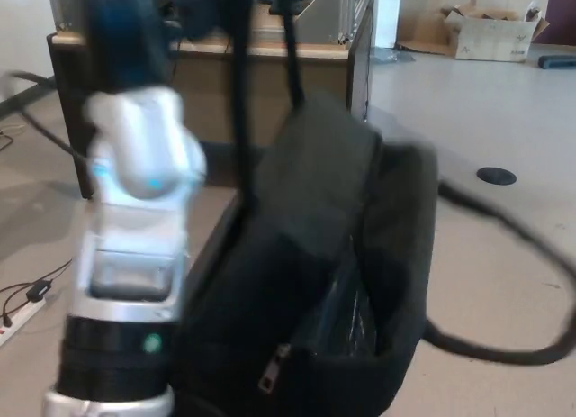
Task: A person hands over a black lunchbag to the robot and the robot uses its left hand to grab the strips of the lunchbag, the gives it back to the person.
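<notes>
The arm and bag are motion-blurred from my station. The left arm (pixel 130 255) rises past the top edge, so I cannot see its hand or its grasp. The lunchbag (pixel 315 282) is smeared and cut off by the bottom edge; its strips (pixel 241 84) run out of frame at the top. The bag hides much of the surface (pixel 216 46) behind it.

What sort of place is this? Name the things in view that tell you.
Probably a lab or workshop. A wooden workbench carries an aluminium frame and cables, an open cardboard box sits on the bare floor, and a power strip lies nearby.
</notes>
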Controlling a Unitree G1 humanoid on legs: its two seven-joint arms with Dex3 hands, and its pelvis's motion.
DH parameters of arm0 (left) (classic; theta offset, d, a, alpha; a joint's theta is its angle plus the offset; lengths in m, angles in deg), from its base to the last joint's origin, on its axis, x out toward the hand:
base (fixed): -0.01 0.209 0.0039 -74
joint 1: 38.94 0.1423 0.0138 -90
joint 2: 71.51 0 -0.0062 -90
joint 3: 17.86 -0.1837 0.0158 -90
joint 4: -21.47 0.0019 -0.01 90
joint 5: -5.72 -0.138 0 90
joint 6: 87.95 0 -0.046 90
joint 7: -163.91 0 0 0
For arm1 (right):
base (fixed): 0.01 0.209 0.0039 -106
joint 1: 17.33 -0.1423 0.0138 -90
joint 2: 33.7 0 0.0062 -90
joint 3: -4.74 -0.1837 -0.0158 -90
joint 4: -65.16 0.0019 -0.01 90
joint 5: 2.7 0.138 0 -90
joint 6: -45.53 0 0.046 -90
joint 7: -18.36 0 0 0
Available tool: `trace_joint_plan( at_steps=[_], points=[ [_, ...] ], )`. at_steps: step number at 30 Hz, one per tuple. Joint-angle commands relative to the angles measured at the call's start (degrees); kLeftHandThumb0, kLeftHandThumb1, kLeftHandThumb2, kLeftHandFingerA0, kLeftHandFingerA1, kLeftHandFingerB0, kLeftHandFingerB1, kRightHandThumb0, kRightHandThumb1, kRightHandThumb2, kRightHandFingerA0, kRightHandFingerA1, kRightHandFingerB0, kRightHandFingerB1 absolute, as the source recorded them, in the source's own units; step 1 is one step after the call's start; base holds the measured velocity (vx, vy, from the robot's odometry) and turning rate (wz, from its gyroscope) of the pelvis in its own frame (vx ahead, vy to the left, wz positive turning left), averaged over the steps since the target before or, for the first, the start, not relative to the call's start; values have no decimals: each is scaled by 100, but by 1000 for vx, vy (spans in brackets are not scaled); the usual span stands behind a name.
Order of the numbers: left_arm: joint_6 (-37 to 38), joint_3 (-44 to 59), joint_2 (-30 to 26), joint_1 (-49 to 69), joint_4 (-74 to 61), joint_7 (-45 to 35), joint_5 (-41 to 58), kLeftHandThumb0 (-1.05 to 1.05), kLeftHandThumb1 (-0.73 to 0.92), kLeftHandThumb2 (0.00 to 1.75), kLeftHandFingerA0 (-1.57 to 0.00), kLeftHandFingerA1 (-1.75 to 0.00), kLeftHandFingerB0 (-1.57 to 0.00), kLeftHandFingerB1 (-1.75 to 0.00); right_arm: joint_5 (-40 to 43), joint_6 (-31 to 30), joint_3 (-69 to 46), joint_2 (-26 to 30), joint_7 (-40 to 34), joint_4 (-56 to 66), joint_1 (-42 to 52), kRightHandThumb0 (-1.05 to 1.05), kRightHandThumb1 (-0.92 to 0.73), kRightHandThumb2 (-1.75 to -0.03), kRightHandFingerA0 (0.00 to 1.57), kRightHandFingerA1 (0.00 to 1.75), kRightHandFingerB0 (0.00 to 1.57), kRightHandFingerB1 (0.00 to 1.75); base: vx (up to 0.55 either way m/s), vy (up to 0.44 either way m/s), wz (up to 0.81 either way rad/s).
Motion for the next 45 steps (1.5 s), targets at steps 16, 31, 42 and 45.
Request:
trace_joint_plan(
  at_steps=[16,31,42,45],
  points=[
    [-186,2180,-1158,866,-2200,-561,2946,-19,65,58,-90,-175,-77,-153,-53,204,-110,232,-318,-41,437,-64,-75,-63,45,47,40,40,0,0,0],
    [-122,2630,-1472,2767,-2943,-865,3632,-18,69,58,-87,-175,-68,-170,43,124,-237,226,-237,-14,183,-60,-75,-62,46,46,42,40,0,0,0],
    [848,2665,-1150,4667,-3102,-1247,3534,-16,69,58,-89,-175,-72,-165,-79,133,-173,265,-296,-21,123,-60,-75,-63,48,48,44,40,0,0,0],
    [1273,2760,-1074,5156,-2854,-1319,3270,-17,68,58,-89,-175,-74,-159,-76,149,-159,266,-289,-55,78,-59,-76,-63,48,48,45,40,0,0,0]
  ],
)
